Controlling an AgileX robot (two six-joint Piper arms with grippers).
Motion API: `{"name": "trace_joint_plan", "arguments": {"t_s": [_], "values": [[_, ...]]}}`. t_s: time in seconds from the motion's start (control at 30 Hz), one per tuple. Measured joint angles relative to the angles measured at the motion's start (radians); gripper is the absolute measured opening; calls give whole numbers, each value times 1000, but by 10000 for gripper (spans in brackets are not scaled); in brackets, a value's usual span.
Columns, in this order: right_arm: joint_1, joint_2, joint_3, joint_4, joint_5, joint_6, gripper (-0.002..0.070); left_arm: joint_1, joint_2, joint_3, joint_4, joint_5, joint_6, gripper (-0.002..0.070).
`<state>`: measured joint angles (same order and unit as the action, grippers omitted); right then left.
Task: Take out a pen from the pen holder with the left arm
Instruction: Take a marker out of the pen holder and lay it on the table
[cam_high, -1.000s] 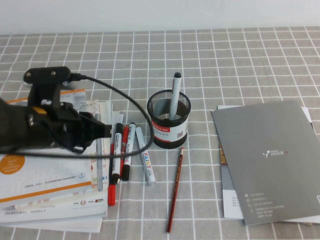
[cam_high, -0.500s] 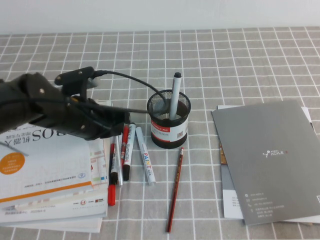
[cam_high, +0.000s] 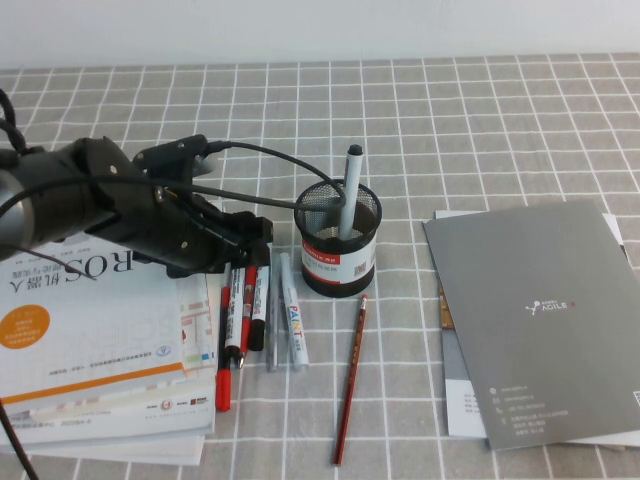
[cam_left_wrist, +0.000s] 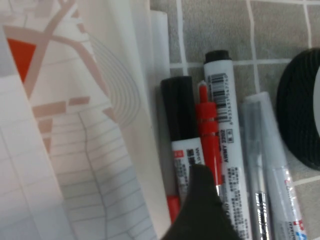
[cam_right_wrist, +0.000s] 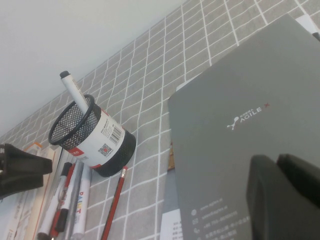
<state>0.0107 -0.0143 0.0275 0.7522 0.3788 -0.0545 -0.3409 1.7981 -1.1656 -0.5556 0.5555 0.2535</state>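
Note:
The black mesh pen holder (cam_high: 338, 245) stands mid-table with one grey black-capped pen (cam_high: 349, 190) upright in it. My left gripper (cam_high: 250, 245) hovers low just left of the holder, over a row of pens lying on the cloth. It is open and empty: one dark finger (cam_left_wrist: 200, 200) shows above the markers. A silver pen (cam_high: 272, 325) lies flat between the white marker (cam_high: 258, 305) and the PAINT marker (cam_high: 293, 320). The holder's rim (cam_left_wrist: 302, 120) shows in the left wrist view. My right gripper (cam_right_wrist: 277, 159), shut, hangs over the grey brochure.
A stack of booklets (cam_high: 90, 340) lies under the left arm. A red pencil (cam_high: 352, 375) lies in front of the holder. The grey brochure (cam_high: 540, 320) covers the right side. The arm's cable (cam_high: 270, 160) arcs toward the holder.
The left arm swung right toward the holder. The silver pen travelled right with it and now lies among the markers, let go.

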Motion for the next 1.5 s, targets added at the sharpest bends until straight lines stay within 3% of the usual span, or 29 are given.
{"name": "trace_joint_plan", "arguments": {"t_s": [0.17,0.33,0.43,0.57,0.67,0.83,1.0,1.5], "values": [[0,0,0,0,0,0,-13,-17,-32,-2,145,-24,-75,470],[0,0,0,0,0,0,-13,-73,-184,54,294,-164,-127,439],[0,0,0,0,0,0,-13,-106,-306,166,342,-337,-131,321],[0,0,0,0,0,0,-13,-124,-474,383,428,-570,-141,81],[0,0,0,0,0,0,-13,-125,-607,544,508,-697,-179,22],[0,0,0,0,0,0,-13,-125,-812,724,621,-765,-308,1],[0,0,0,0,0,0,-13,-125,-985,891,738,-752,-339,-1],[0,0,0,0,0,0,-13,-114,-1330,1188,689,-699,-346,-2]]}}
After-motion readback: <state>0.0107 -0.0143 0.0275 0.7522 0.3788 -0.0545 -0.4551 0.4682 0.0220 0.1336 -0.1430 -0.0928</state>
